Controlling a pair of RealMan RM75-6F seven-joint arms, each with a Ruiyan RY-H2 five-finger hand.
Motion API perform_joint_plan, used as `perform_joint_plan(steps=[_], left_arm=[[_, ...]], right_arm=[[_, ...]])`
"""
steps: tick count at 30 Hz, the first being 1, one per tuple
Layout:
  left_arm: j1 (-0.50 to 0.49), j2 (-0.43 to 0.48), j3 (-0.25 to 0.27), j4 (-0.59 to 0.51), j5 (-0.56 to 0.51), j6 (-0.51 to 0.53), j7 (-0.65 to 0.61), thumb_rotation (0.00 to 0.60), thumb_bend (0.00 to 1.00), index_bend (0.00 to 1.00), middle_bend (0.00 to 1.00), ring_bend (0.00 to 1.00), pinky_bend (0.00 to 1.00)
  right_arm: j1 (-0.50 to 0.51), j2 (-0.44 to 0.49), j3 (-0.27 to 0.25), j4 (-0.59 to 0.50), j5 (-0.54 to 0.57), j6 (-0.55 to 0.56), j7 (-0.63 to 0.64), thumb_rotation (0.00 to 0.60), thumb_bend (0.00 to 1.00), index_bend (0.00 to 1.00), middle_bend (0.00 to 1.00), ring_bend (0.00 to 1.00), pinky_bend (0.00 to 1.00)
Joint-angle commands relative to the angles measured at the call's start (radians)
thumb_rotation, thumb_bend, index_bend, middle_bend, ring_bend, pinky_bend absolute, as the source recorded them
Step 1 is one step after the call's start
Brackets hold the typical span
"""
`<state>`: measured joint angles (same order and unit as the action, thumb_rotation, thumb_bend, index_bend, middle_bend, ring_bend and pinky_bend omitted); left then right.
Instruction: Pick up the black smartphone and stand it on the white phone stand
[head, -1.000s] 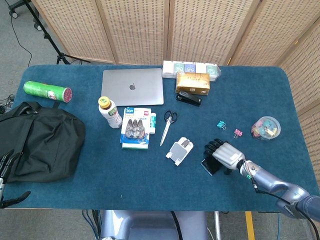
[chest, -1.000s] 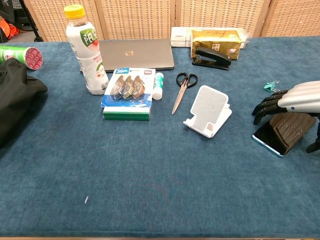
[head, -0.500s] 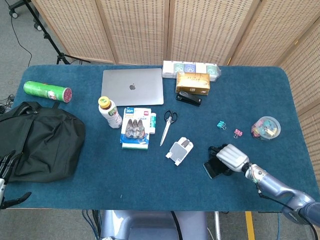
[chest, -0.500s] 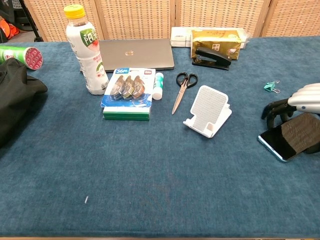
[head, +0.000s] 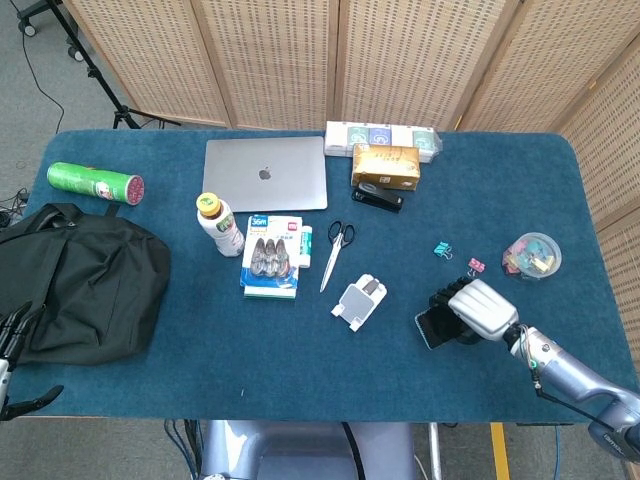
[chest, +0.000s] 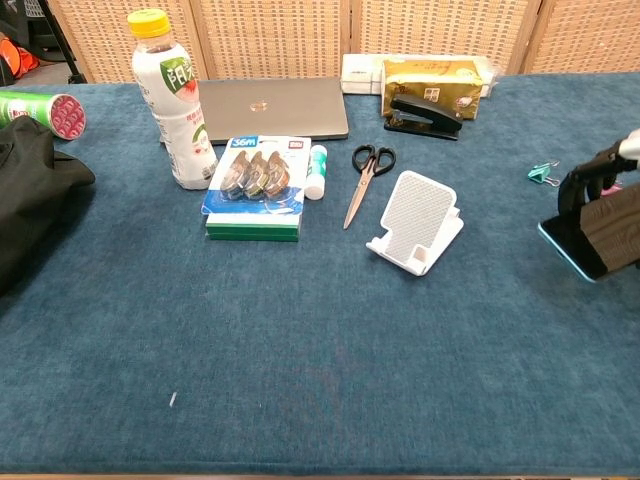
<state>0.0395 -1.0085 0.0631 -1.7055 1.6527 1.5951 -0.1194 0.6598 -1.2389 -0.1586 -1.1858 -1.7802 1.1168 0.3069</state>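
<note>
My right hand (head: 478, 310) grips the black smartphone (head: 432, 326), lifted off the blue table and tilted, to the right of the white phone stand (head: 358, 301). In the chest view the smartphone (chest: 585, 245) shows at the right edge with its light-blue rim toward the stand (chest: 416, 222), and dark fingers (chest: 590, 182) of the right hand wrap over it. The stand sits empty near the table's middle. Part of my left hand (head: 12, 330) shows at the left edge of the head view, beside the black bag, its fingers apart with nothing in them.
Scissors (head: 337, 249) lie just behind the stand. A pack of tape (head: 272, 256), a bottle (head: 219, 224), a laptop (head: 266, 172), a stapler (head: 378, 197) and boxes (head: 384, 163) stand further back. Binder clips (head: 443, 249) and a clip tub (head: 531, 255) sit at right. A black bag (head: 80, 283) fills the left.
My right hand has closed on the smartphone and raised it from the table, moving up and to the right. The stand has not moved.
</note>
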Motion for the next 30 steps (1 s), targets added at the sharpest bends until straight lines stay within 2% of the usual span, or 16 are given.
perform_joint_plan(steps=[1,7,14,21,24,26,30], left_arm=[[0.002,0.002,0.001,0.002,0.002,0.005,-0.006,0.600,0.00,0.00,0.00,0.00,0.00],[0.006,0.007,0.001,0.009,0.005,0.015,-0.025,0.600,0.00,0.00,0.00,0.00,0.00],[0.010,0.012,0.004,0.015,0.014,0.027,-0.043,0.600,0.00,0.00,0.00,0.00,0.00],[0.009,0.015,0.006,0.020,0.013,0.024,-0.055,0.600,0.00,0.00,0.00,0.00,0.00],[0.007,0.018,0.007,0.020,0.013,0.020,-0.060,0.600,0.00,0.00,0.00,0.00,0.00],[0.007,0.020,0.007,0.020,0.012,0.018,-0.066,0.600,0.00,0.00,0.00,0.00,0.00],[0.005,0.022,0.008,0.022,0.012,0.015,-0.071,0.600,0.00,0.00,0.00,0.00,0.00]], right_arm=[[0.003,0.039,0.033,-0.059,0.012,0.031,-0.047,0.600,0.41,0.59,0.51,0.39,0.33],[0.022,0.125,0.121,-0.232,0.030,0.078,-0.241,0.600,0.41,0.59,0.51,0.39,0.33],[0.065,0.161,0.220,-0.441,0.097,0.014,-0.569,0.600,0.41,0.59,0.51,0.39,0.33],[0.125,0.085,0.281,-0.484,0.146,-0.083,-0.905,0.600,0.41,0.59,0.51,0.40,0.33],[0.146,0.035,0.306,-0.500,0.194,-0.120,-1.072,0.600,0.41,0.59,0.51,0.40,0.33],[0.166,-0.019,0.315,-0.521,0.212,-0.141,-1.236,0.600,0.41,0.59,0.51,0.40,0.33],[0.160,-0.086,0.331,-0.570,0.326,-0.140,-1.471,0.600,0.42,0.59,0.51,0.40,0.34]])
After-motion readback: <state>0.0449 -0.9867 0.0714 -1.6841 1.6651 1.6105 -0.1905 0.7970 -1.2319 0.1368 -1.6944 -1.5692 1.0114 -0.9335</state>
